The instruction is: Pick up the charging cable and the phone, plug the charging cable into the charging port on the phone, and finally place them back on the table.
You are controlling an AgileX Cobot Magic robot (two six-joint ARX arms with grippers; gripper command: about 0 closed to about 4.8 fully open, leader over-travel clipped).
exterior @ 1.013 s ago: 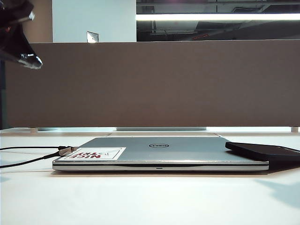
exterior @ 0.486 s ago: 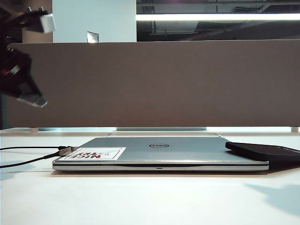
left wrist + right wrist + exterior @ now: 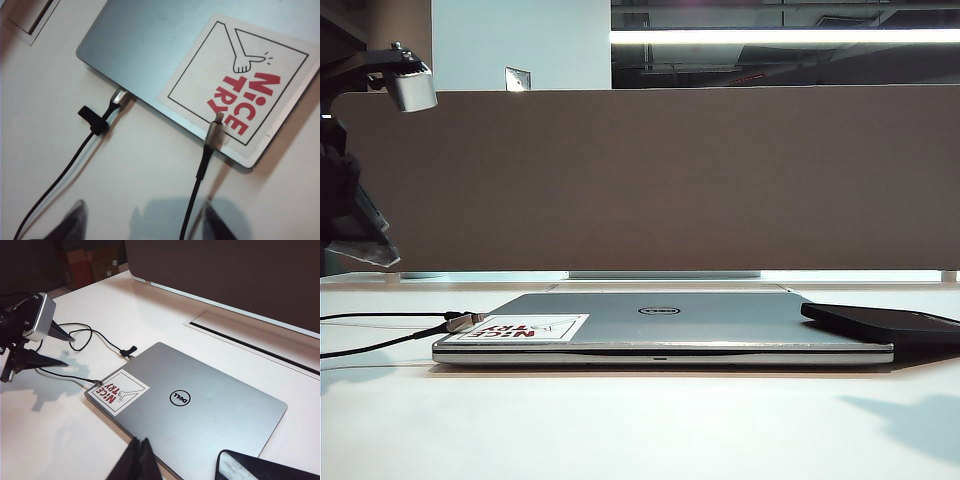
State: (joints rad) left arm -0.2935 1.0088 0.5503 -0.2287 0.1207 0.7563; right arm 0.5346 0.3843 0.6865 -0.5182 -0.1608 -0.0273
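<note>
1. Silver laptop (image 3: 660, 325) lies shut on the white table (image 3: 640, 420) in the exterior view; the charging cable (image 3: 380, 343) runs in low from the left edge, its silvery tip resting on the laptop's near-left corner by the sticker (image 3: 530, 327); the phone (image 3: 885, 322) lies partly over the laptop's right edge, probably parked there within reach of the right arm; the left hand (image 3: 360, 235) hangs at the far left, above the cable and apart from it; the right hand is out of this view.

2. Black cords show plainly in the left wrist view: the charging cable (image 3: 200, 175) leads straight toward the camera, its metal tip lying on the sticker (image 3: 235, 85); a second cord (image 3: 75, 155) with a strap plugs into the laptop's (image 3: 145, 45) edge; the left hand's fingertips (image 3: 75, 222) stand wide, one to either side of the cable, which I take as a lining-up for a grasp behind the plug; nothing is held.

3. Grey laptop (image 3: 200, 400) fills the right wrist view; the right hand (image 3: 140, 460) is closed and empty, hovering over the laptop's near edge; the phone (image 3: 260, 470) lies just beside it, untouched; the left hand (image 3: 57, 347) hovers spread open above the cable (image 3: 70, 376) across the table (image 3: 60, 440).
</note>
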